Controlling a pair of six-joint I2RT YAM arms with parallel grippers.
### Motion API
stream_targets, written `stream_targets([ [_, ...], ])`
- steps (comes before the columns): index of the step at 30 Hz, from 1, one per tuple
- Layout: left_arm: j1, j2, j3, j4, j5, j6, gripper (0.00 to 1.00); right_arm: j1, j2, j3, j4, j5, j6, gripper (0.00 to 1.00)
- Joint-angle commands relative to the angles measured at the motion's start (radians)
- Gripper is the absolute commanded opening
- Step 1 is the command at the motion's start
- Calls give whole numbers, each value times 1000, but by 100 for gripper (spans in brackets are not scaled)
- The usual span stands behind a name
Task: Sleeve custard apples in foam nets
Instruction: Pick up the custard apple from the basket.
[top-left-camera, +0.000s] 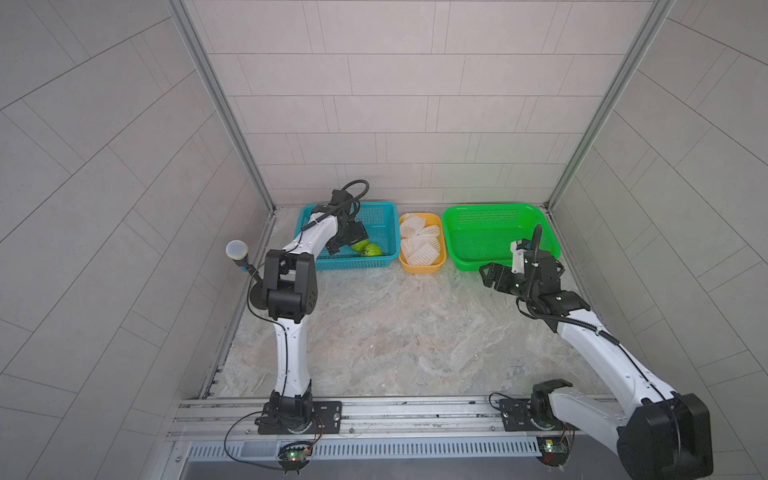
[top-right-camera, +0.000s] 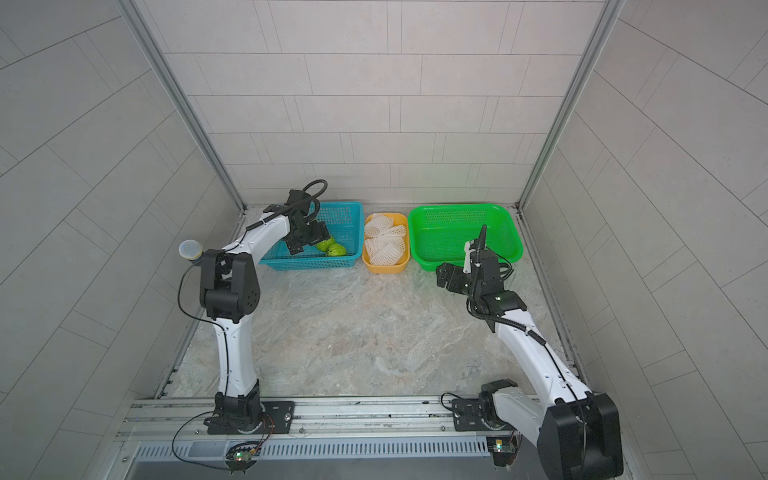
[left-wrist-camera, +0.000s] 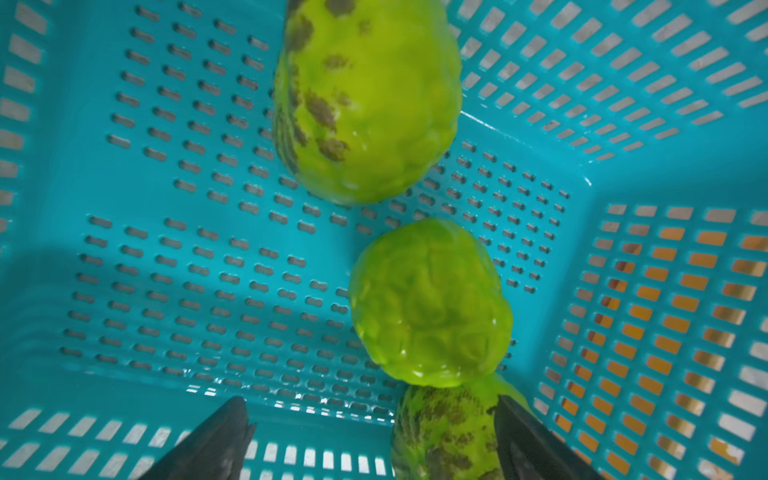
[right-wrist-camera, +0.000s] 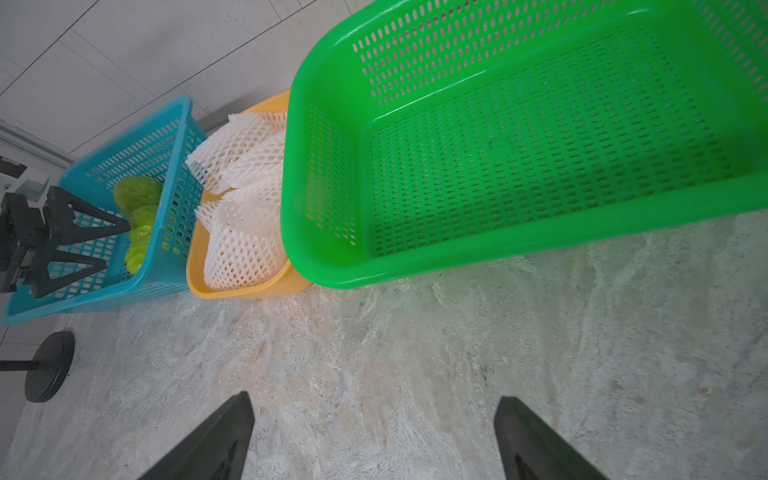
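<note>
- Three custard apples (left-wrist-camera: 430, 303) are seen on the floor of the blue basket (top-left-camera: 376, 216), in its near right part. They are strung in a row that runs roughly back to front.
- The left gripper (left-wrist-camera: 370, 401) is lowered into that basket from the left, and its jaws are spread wide with nothing held.
- In the left wrist view the row is lined up with the gripper's reach, one fruit behind the next.
- The nearest custard apple (left-wrist-camera: 449, 432) is found between the fingers but off centre. It is close against one finger (left-wrist-camera: 523, 436), and whether it is touched cannot be told. A wide gap is left to the other finger.
- That fruit's long axis appears to be laid along the reach, so the narrower width is offered to the jaws. A sideways shift towards the fruit is judged to be needed before a closing move.
- In both top views only two fruits (top-left-camera: 368, 248) are shown, just right of the gripper; the third is hidden beneath it.
- The foam nets (top-left-camera: 419, 239) are piled in the yellow tray (top-left-camera: 422, 268), which is set between the blue basket and the green basket (top-left-camera: 490, 212).
- The right gripper (right-wrist-camera: 374, 397) is held over the marble table (top-left-camera: 395, 332), just in front of the green basket's near left corner. Its jaws are spread and nothing is gripped.
- The nets are placed to the left of and farther back than the right gripper, so the right arm is judged the nearer one for them and the left arm for the fruit.
</note>
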Motion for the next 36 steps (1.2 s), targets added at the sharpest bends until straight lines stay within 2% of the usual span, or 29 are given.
stream_targets([
  [1, -7, 35, 53, -44, 12, -11, 97, 10, 7, 7, -2, 20, -18, 95],
  [6, -15, 83, 82, -17, 19, -30, 97, 15, 11, 2, 7, 18, -20, 94],
  [15, -35, 212, 232, -93, -6, -42, 97, 16, 13, -6, 15, 17, -20, 94],
  [20, -34, 240, 255, -100, -12, -43, 95, 16, 18, -10, 22, 18, -18, 93],
  [23, -35, 233, 255, -100, -15, -36, 85, 16, 18, -13, 20, 24, -16, 93],
  [29, -34, 166, 249, -118, -43, 11, 75, 17, 17, -28, 32, 27, -11, 93],
  [36, -32, 39, 226, -135, -43, 88, 71, 18, 13, -33, 33, 17, -1, 92],
])
